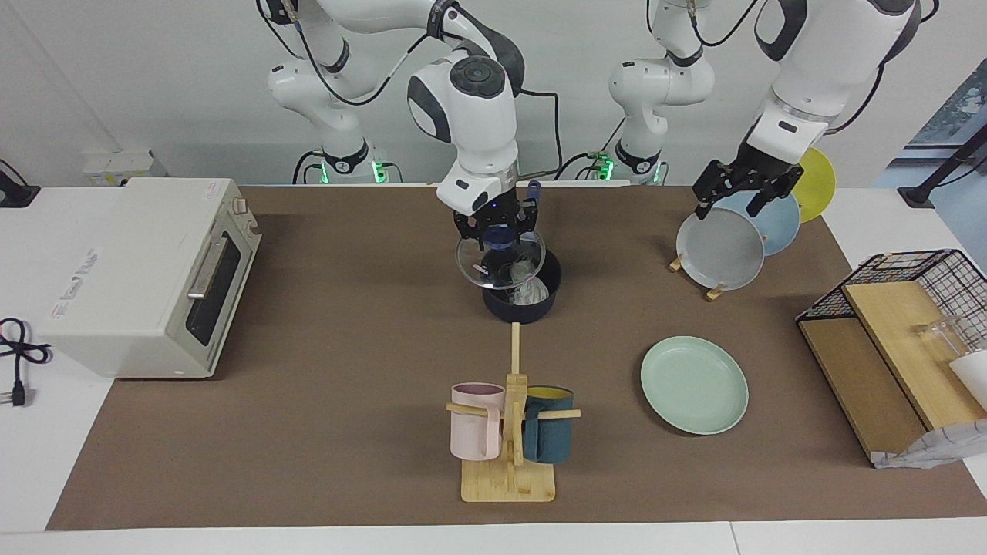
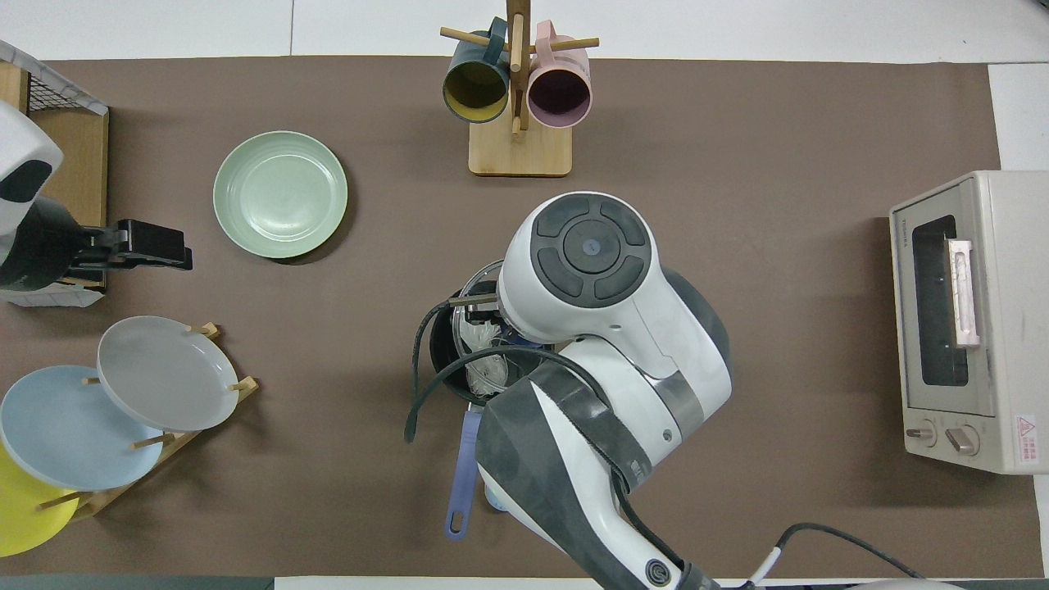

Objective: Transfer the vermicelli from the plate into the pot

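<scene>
The navy pot (image 1: 501,306) stands mid-table, with whitish vermicelli (image 1: 533,292) inside it. My right gripper (image 1: 500,231) is shut on the blue knob of a clear glass lid (image 1: 472,260) and holds the lid tilted just over the pot. In the overhead view my right arm covers most of the pot (image 2: 440,340); some vermicelli (image 2: 485,370) and the blue handle (image 2: 461,475) show. The mint-green plate (image 1: 694,384) (image 2: 280,194) lies empty, farther from the robots, toward the left arm's end. My left gripper (image 1: 729,202) (image 2: 156,246) is open and empty, in the air beyond the plate rack.
A rack holds a grey plate (image 1: 719,248), a light blue plate (image 1: 777,222) and a yellow plate (image 1: 819,183). A mug tree (image 1: 509,432) with a pink and a teal mug stands farther out. A toaster oven (image 1: 146,277) is at the right arm's end; a wire basket (image 1: 917,277) at the left arm's end.
</scene>
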`<act>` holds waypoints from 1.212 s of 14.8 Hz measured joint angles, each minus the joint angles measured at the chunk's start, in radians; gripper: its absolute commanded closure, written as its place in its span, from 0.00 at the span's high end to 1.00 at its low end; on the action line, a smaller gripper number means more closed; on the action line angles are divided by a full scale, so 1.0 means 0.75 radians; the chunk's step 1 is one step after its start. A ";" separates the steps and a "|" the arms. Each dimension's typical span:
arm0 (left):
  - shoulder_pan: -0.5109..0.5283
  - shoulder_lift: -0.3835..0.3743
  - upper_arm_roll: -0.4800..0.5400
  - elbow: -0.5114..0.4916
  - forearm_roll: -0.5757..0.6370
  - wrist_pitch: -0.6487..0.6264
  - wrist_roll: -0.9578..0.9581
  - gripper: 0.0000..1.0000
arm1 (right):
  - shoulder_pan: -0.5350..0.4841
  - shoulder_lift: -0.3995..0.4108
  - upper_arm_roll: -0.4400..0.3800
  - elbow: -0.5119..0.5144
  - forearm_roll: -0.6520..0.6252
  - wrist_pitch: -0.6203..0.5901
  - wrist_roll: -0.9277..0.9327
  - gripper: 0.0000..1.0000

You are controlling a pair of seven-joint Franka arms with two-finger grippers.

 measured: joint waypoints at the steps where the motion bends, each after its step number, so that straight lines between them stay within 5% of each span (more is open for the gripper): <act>1: 0.001 0.000 -0.001 -0.001 0.007 -0.008 0.007 1.00 | 0.009 0.002 0.000 -0.010 0.000 0.011 0.019 0.00; 10: -0.010 0.065 -0.020 0.205 0.067 -0.202 0.011 1.00 | 0.142 0.098 -0.001 -0.020 -0.123 0.048 0.122 0.00; 18: -0.020 0.110 -0.024 0.201 0.087 -0.216 0.012 1.00 | 0.166 0.149 -0.002 -0.020 -0.147 0.095 0.156 0.00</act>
